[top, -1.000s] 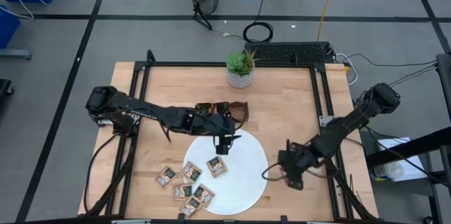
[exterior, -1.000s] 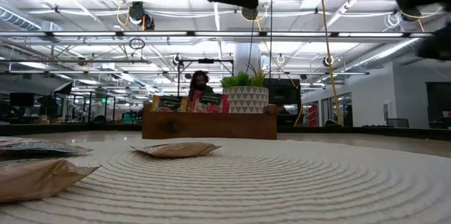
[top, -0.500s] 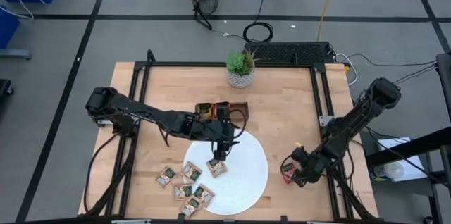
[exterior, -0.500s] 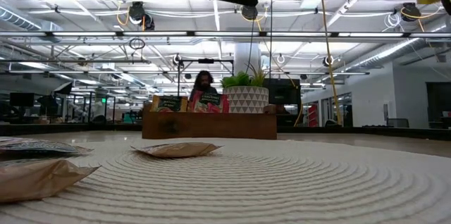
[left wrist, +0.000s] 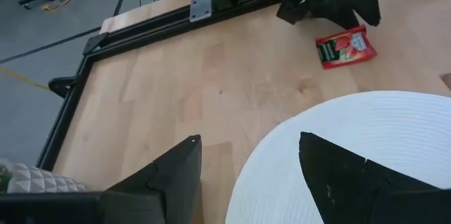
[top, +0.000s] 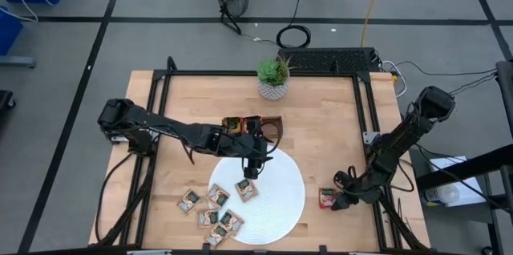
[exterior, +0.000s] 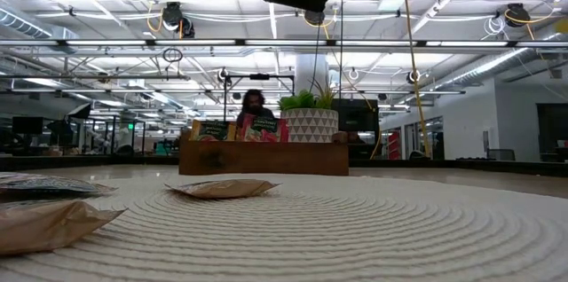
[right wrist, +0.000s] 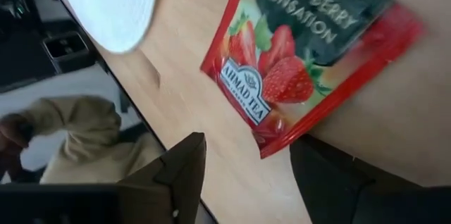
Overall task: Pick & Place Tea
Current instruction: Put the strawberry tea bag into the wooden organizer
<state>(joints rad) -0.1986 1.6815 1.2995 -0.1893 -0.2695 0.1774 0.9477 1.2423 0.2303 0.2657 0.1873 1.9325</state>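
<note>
The right tool has come down at 4 o'clock, fingers closing on one red sachet flat on the bench just beside the plate. Six tan sachets lie around the plate's 8 o'clock edge. Farther in, the left tool hangs open above the plate. One tray holds more sachets at 12.

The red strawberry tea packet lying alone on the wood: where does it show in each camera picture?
High view: red strawberry tea packet lies right of the white plate, beside the right claw.
Low view: not in it.
Left wrist view: top right, beyond the plate's rim.
Right wrist view: fills the upper right.
Shared landmark: the white plate.
</note>
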